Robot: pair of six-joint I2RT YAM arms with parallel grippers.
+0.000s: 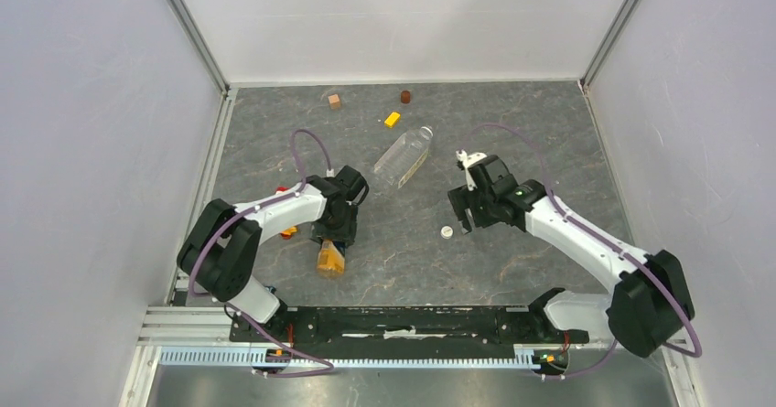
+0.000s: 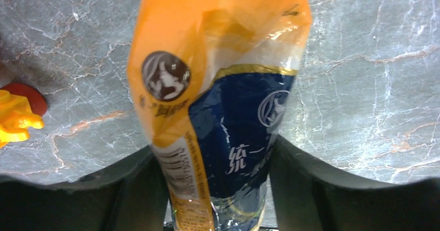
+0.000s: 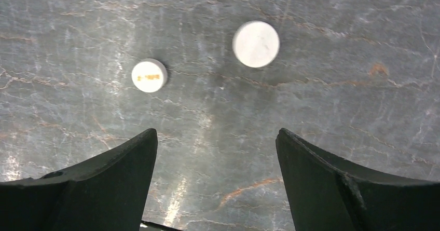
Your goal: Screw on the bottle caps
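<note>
Both caps lie loose, so I judge that neither bottle is capped and the task has barely begun. The small round white plastic cap with orange print [image 3: 149, 75] and the larger plain white plastic cap [image 3: 256, 43] sit apart on the grey marbled counter [image 3: 337, 85], just ahead of the right tool [image 3: 216, 135], whose fingers are spread wide and hold nothing. The left tool [image 2: 212, 145] is closing on the small orange plastic bottle with a dark blue label [image 2: 218, 59], while the larger clear plastic bottle [image 1: 404, 155] lies on its side mid-counter, apart from both tools, so picking up and screwing on both caps is left.
</note>
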